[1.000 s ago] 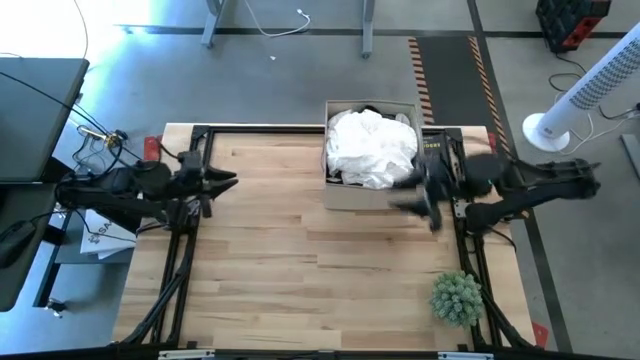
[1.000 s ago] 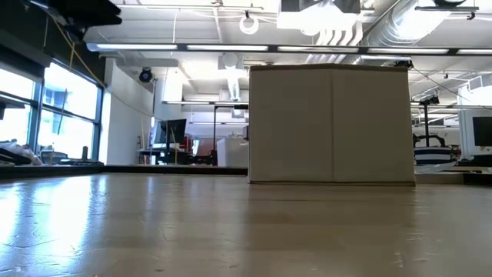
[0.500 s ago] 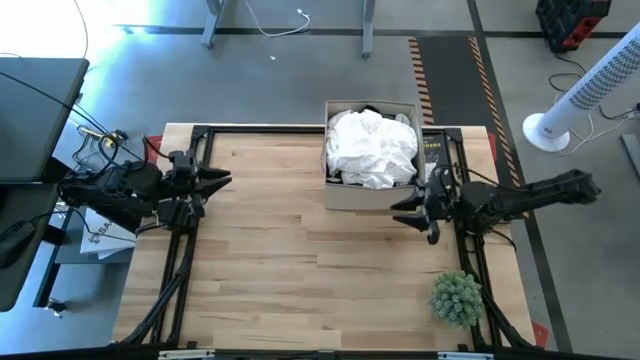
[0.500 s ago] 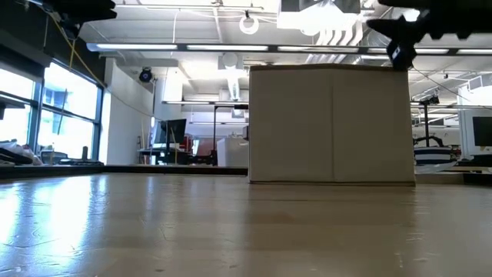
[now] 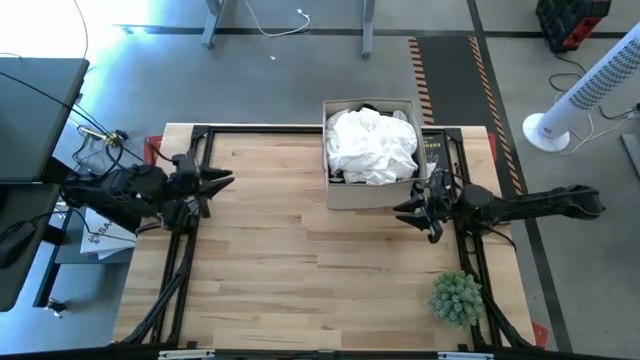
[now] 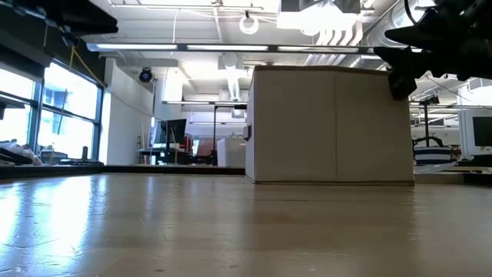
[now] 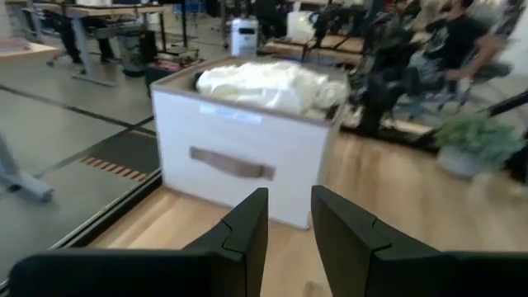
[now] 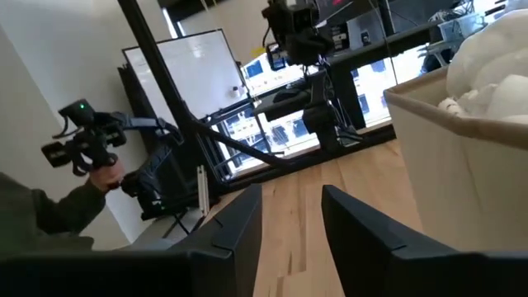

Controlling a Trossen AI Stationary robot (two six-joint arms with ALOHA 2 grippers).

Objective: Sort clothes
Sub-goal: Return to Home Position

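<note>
A beige fabric box point(image 5: 375, 196) stands at the table's far edge, right of the middle. A white garment point(image 5: 372, 145) is heaped in it above the rim, with bits of black cloth point(image 5: 366, 107) at its far side. The plaid and grey-green garments are hidden. My right gripper point(image 5: 404, 212) is open and empty, level, just off the box's near right corner; the low view shows it point(image 6: 397, 71) near the box's top edge. My left gripper point(image 5: 226, 182) is open and empty at the table's left, pointing at the box point(image 7: 239, 157). My right gripper is close against the box's near right corner point(image 6: 400, 85). I cannot tell whether it touches the box.
A small spiky green plant point(image 5: 457, 297) stands near the table's front right corner. Black frame rails point(image 5: 185, 250) run along the table's left and right sides. A person holding a device point(image 8: 87, 153) and seated people point(image 7: 445, 41) are beyond the table.
My right gripper has moved from beside the box toward the table's near edge and come down to the height of the box's top. The box has shifted slightly toward the table's left and turned a little, so that its left side now shows in the low view.
</note>
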